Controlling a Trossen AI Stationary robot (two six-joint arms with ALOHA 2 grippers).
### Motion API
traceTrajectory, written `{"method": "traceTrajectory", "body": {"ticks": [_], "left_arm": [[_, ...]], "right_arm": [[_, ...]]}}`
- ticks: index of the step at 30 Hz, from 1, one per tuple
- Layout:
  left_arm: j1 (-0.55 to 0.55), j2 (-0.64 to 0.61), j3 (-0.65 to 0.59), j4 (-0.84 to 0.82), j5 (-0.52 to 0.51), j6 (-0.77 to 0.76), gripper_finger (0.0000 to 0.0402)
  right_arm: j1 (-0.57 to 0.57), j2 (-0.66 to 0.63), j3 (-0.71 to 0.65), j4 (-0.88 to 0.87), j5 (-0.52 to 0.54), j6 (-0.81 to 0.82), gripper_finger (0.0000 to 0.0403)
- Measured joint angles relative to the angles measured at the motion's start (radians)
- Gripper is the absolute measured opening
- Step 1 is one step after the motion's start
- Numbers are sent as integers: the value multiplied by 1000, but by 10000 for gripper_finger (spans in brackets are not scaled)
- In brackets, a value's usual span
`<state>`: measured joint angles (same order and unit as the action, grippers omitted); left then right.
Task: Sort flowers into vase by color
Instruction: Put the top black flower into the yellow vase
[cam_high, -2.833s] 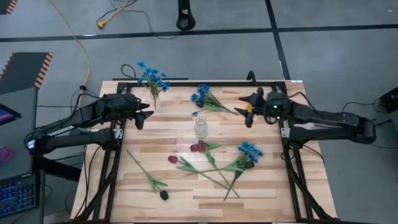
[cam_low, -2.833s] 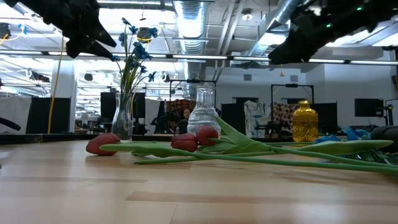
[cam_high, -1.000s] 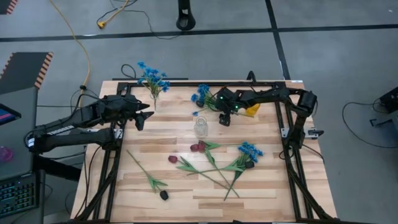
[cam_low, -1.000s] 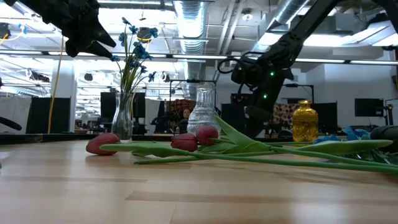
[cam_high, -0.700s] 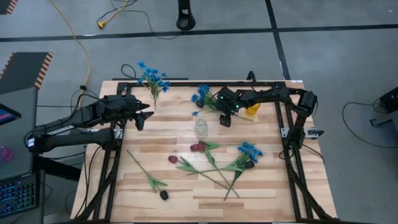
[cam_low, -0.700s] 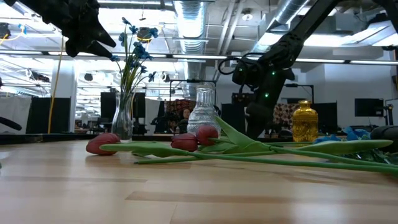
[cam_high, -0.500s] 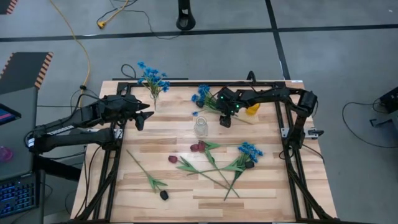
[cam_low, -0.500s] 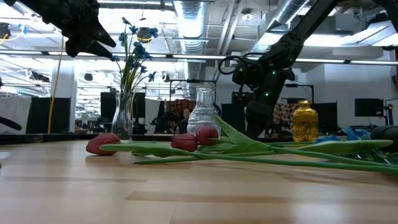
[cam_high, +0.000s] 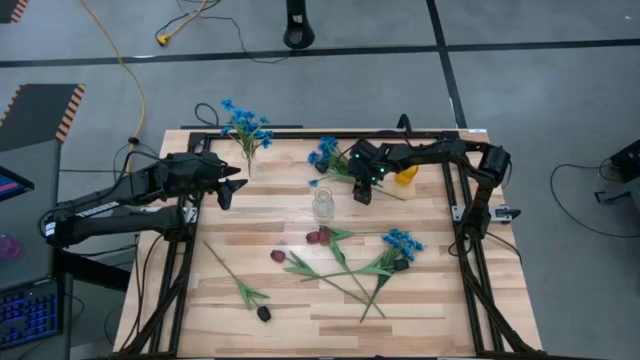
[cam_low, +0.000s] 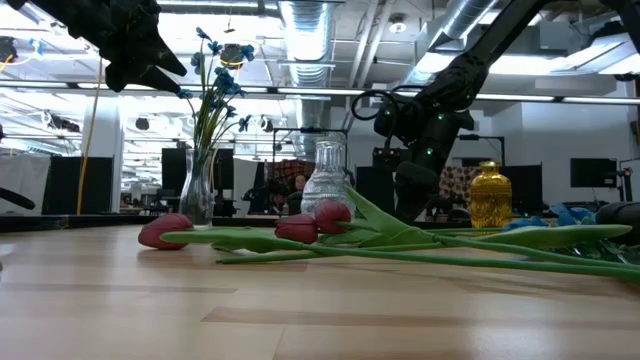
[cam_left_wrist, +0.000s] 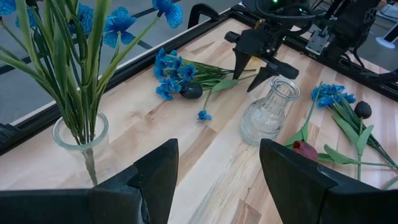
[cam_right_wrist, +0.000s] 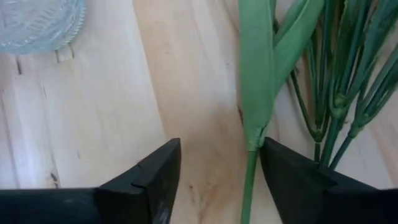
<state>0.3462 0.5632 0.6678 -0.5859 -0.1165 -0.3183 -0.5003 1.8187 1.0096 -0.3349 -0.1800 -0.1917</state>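
My right gripper (cam_high: 360, 190) is open and low over the far middle of the table. In the right wrist view its fingers stand either side of the green stem (cam_right_wrist: 250, 177) of a blue sprig (cam_high: 325, 155) lying flat on the wood. The stem runs close to one finger, and I see no touch. My left gripper (cam_high: 235, 187) is open and hovers by a slim glass vase (cam_high: 248, 160) holding blue flowers (cam_high: 245, 125). An empty clear vase (cam_high: 322, 205) stands mid-table. Red buds (cam_high: 318, 237), another blue sprig (cam_high: 402, 242) and dark buds (cam_high: 264, 313) lie toward the near side.
A yellow vase (cam_high: 405, 177) stands just right of my right gripper. The clear vase (cam_right_wrist: 37, 22) is close beside the right gripper too. Long green stems (cam_low: 420, 245) cross the table's near middle. A black frame (cam_high: 300, 133) edges the table. Bare wood (cam_high: 270, 205) lies between the two vases.
My right arm reached from the table's right edge to the far-middle blue sprig and came down over its stem. Over the last second it has held almost still, fingers open. The left arm has not moved.
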Motion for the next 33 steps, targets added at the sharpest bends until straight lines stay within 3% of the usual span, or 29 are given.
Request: {"method": "traceTrajectory", "body": {"ticks": [12, 23, 30, 33], "left_arm": [[0, 0, 0, 0, 0, 0, 213], [0, 0, 0, -1, 0, 0, 213], [0, 0, 0, -1, 0, 0, 213], [0, 0, 0, -1, 0, 0, 213]], "right_arm": [[-19, 0, -1, -1, 12, 1, 110], [-19, 0, -1, -1, 51, 1, 87], [-19, 0, -1, -1, 52, 1, 21], [-19, 0, -1, -1, 52, 1, 17]]}}
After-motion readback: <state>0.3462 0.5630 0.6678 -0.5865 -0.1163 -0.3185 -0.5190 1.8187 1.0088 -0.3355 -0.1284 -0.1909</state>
